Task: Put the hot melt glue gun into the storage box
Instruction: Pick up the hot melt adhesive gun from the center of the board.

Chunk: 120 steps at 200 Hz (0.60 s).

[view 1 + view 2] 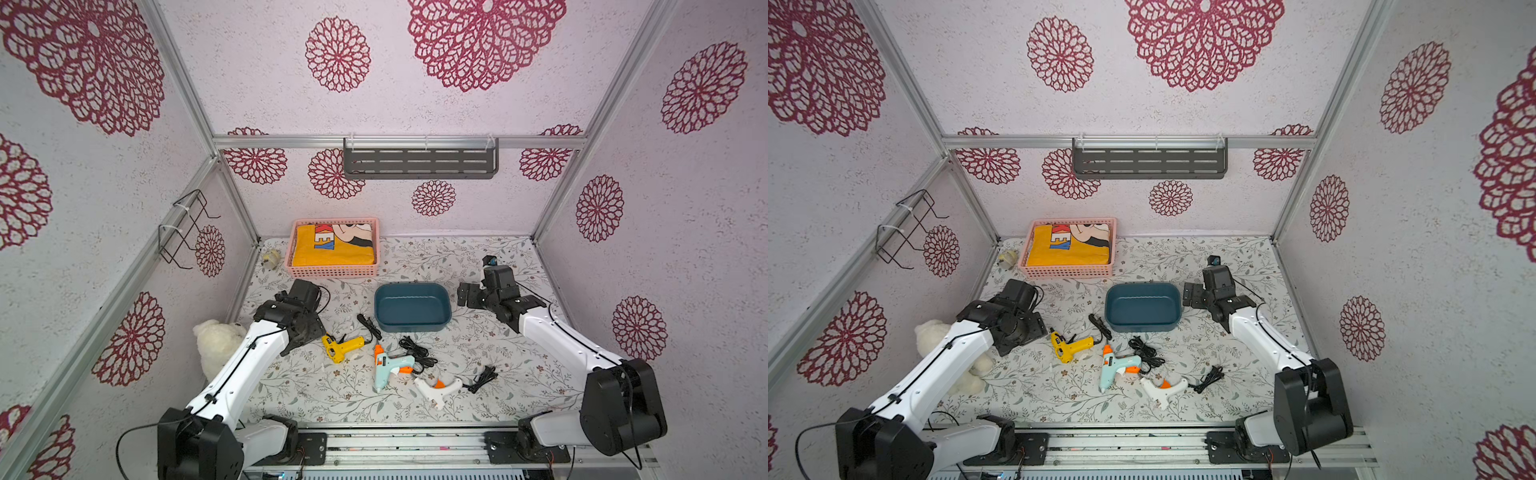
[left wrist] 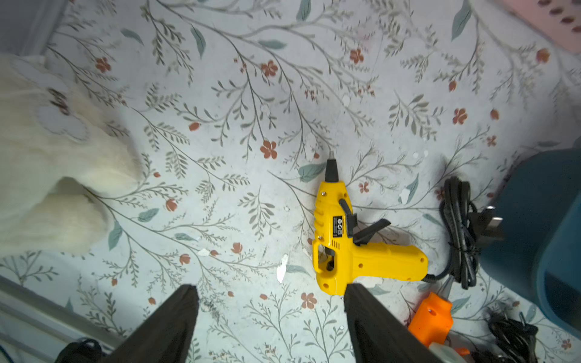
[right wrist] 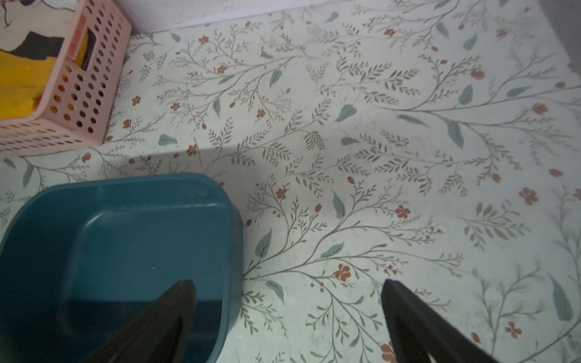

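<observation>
Teal storage box [image 3: 135, 185] runs off both wrist views; left jaws and right jaws gape empty.

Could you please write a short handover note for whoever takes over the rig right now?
Left claw: open, empty, just beside the yellow glue gun.
Right claw: open, empty, beside the storage box.
The blue glue gun and white glue gun lie on the table near the box.
Done: nothing; the box is empty.
Left: grasp the guns, probably yellow first, and box them.
</observation>
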Motion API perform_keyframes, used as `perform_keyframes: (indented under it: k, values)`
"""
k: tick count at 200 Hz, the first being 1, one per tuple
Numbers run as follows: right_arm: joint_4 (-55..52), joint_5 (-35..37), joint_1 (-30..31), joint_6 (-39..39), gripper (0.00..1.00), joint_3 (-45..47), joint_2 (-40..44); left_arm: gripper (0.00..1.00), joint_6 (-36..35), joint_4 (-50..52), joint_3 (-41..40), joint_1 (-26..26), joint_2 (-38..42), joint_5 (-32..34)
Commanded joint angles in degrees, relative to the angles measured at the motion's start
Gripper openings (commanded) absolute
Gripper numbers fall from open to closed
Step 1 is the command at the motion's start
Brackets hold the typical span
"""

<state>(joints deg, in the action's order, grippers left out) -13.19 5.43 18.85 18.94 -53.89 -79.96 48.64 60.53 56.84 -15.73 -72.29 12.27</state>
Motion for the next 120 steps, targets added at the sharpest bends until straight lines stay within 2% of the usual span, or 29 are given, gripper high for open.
perform_keyframes:
  k: [1, 65, 120]
  values:
    - [-3.58, -3.86, 0.69, 2.24, 0.99, -2.01, -0.72, 0.81, 2.84, 0.06, -0.51, -2.09, -4.0, -3.77]
    - [-5.35, -6.04, 0.71, 1.12, 0.99, -2.5, -2.16, 0.83, 2.93, -5.29, 0.64, -2.63, -11.88, -5.13]
    - [-6.89, -5.08, 0.69, -0.1, 0.99, -3.59, -2.13, 0.82, 1.41, -10.68, 3.25, -2.13, -19.85, -6.21]
